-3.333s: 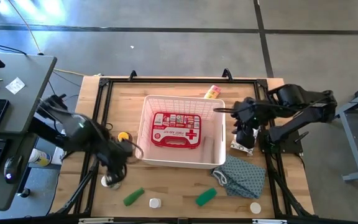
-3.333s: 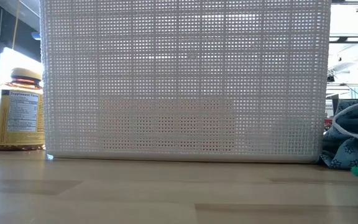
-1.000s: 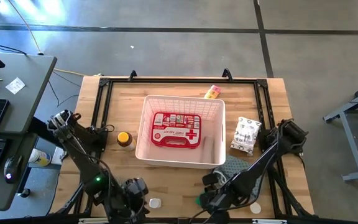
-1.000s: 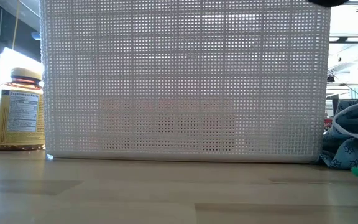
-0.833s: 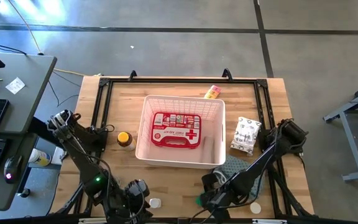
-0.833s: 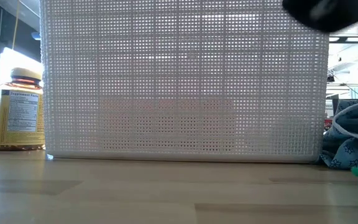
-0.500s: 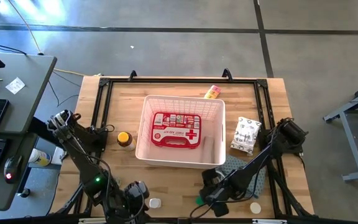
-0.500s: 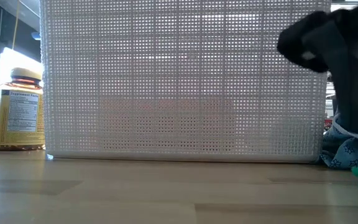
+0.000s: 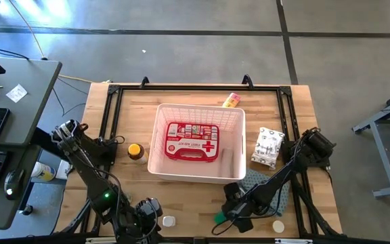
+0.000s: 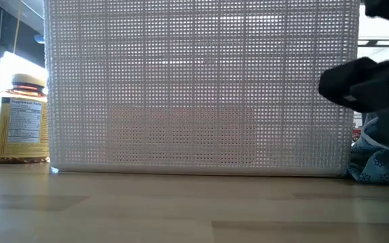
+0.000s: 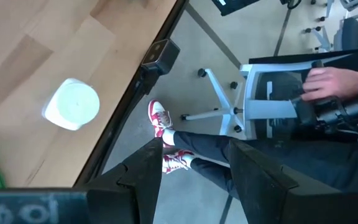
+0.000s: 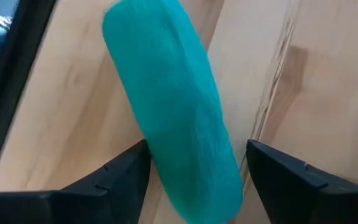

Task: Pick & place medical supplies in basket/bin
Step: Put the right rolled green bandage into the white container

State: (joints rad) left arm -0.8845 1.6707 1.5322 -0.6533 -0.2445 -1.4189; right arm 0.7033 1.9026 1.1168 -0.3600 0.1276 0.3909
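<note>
Wooden table [image 9: 181, 196], high view: white basket [image 9: 230, 148] at centre holds the red first-aid case [image 9: 192, 141]. Low view: amber bottle [image 10: 20, 120] stands beside the basket's mesh wall. Right wrist view: right pincer [image 12: 194, 171] spread around a green roll [image 12: 173, 106], not pinching. Left wrist view: left pincer [image 11: 194, 165] spread, empty, past the table's near edge.

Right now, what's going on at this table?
The right gripper is down at the near edge of the table, its jaws open on either side of a green roll that lies on the wood, not yet gripped. The left gripper hangs by the near edge too, jaws apart and empty, beside a white-capped bottle. The white basket holds the red first-aid case and a pale roll so far.
</note>
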